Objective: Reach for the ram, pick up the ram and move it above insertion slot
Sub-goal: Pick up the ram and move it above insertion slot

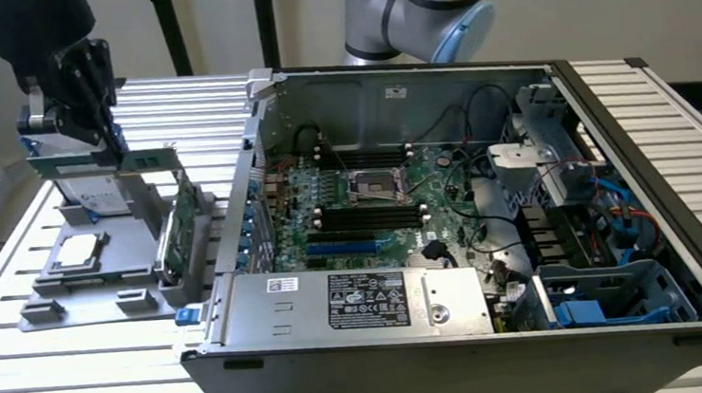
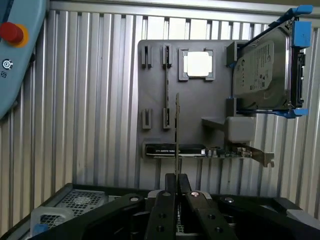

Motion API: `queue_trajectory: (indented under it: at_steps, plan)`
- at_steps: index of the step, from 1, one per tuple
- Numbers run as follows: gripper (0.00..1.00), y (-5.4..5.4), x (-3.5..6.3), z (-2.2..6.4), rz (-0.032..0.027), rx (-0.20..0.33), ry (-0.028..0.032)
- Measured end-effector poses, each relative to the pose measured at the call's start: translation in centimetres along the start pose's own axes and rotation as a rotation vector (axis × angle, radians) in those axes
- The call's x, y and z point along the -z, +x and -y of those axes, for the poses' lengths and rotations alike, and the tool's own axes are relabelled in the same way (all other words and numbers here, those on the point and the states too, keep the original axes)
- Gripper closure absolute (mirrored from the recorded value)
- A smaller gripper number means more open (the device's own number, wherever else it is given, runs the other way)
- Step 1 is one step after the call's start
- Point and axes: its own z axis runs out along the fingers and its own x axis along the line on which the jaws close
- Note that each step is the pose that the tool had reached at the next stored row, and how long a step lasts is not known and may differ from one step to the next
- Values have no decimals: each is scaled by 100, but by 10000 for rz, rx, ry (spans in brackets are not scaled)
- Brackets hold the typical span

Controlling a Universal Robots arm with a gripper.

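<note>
Over at the exterior view's left, I have the gripper (image 1: 101,133) hanging above the grey fixture plate (image 1: 116,265), and its fingers (image 2: 162,210) are clamped on the ram (image 1: 107,161), one thin green stick held level and clear of the plate. Through the wrist view I see the ram (image 2: 177,130) edge-on, running straight out from between the closed fingers, so the grip looks centred to me.

My judgement for doing this well: keep the stick square in the fingers, hold the wrist steady so it does not twist, and carry it high enough to clear the upright green card (image 1: 182,230) and the case wall (image 1: 249,196) on the way across.

Counting on the plate: one processor chip (image 1: 80,249), one hard drive with blue rails (image 2: 265,70), one upright card with a metal bracket.

Moving rightward, one open computer case (image 1: 467,358) sits on the slatted worktop (image 1: 88,381). Inside it lies one motherboard (image 1: 377,194), with dark memory slots (image 1: 372,218) lying in a bank near its middle; I cannot count them reliably. One power supply (image 1: 360,300) sits along the near edge.
</note>
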Motion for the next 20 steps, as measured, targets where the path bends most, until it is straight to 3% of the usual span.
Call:
queue_trajectory:
  at_steps: [8, 13, 20]
  plan:
    - [87, -70, 99, 153, 2, 1, 0]
    - [87, -93, 113, 292, 51, 2, 2]
    - [87, -104, 130, 560, 91, 2, 4]
